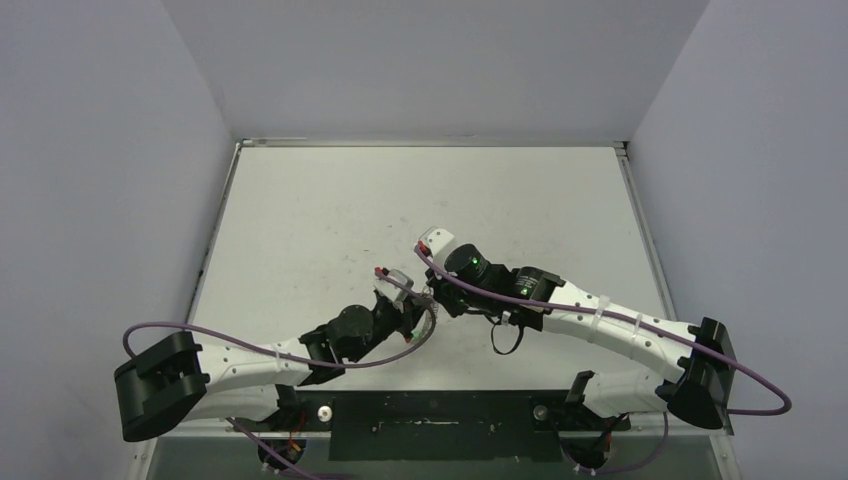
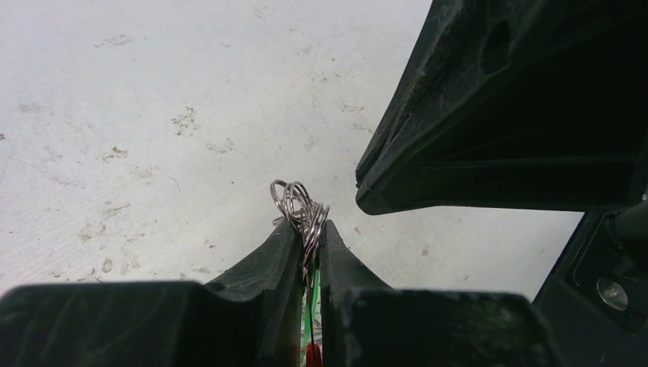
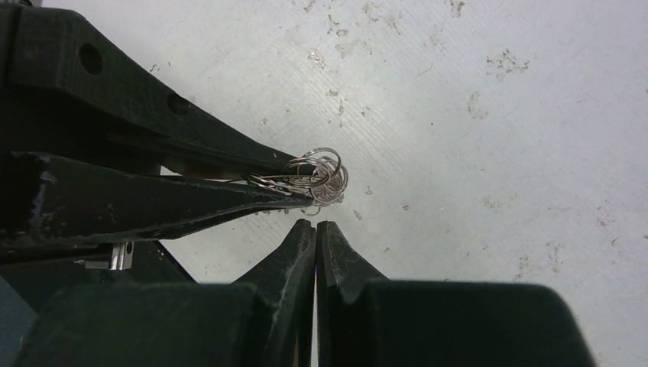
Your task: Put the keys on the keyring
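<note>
- Nearest me, both arms are bolted at the near edge. The left arm (image 1: pixel 250 365) comes in from the left and the right arm (image 1: pixel 610 325) from the right, and they meet tip to tip around the middle of the table (image 1: pixel 330 200).
- My left gripper (image 2: pixel 306 228) is clamped on the keys (image 2: pixel 310 306) — all I can see of them is the green tag, a thin strip down in the slit between the two fingers.
- Lower in that same slit there's a dab of red (image 2: pixel 312 356). I can't tell what it belongs to, and I can't pick out the keyring as a whole in any view.
- Poking out past the left fingertips is a tangle of thin silver loops (image 2: pixel 298 202). They're too bunched up for me to say whether they're links of the ring or part of the keys.
- My right gripper (image 3: pixel 315 227) has its fingers pressed together with nothing between them. Its tips sit just beside the loops — small gap, not touching.
- Past the grippers, scuffed white tabletop runs on to the grey walls (image 1: pixel 420 70) at the far end.
</note>
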Robot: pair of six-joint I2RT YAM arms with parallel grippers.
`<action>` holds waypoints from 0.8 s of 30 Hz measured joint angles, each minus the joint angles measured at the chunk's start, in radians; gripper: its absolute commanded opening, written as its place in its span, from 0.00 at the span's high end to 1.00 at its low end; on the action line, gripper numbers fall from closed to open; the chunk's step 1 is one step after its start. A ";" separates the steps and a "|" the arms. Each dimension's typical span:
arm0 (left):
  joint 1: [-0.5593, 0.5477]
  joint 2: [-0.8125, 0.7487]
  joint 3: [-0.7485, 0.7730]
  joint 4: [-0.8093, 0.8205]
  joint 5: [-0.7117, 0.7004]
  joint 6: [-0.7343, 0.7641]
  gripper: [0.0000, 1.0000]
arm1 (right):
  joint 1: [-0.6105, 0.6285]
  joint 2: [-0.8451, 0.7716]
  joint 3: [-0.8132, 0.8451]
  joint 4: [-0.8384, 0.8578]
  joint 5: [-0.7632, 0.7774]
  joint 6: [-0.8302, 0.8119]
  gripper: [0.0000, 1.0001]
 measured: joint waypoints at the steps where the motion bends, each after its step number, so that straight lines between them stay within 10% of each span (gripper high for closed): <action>1: 0.000 -0.013 -0.003 -0.001 -0.002 0.000 1.00 | 0.000 0.000 0.002 -0.003 0.000 -0.001 1.00; 14: 0.000 -0.049 -0.014 -0.011 0.029 0.016 1.00 | -0.006 -0.048 -0.016 0.073 -0.081 -0.008 0.68; 24: 0.000 -0.069 -0.024 -0.013 0.071 0.038 1.00 | -0.149 -0.070 -0.112 0.209 -0.347 -0.011 0.66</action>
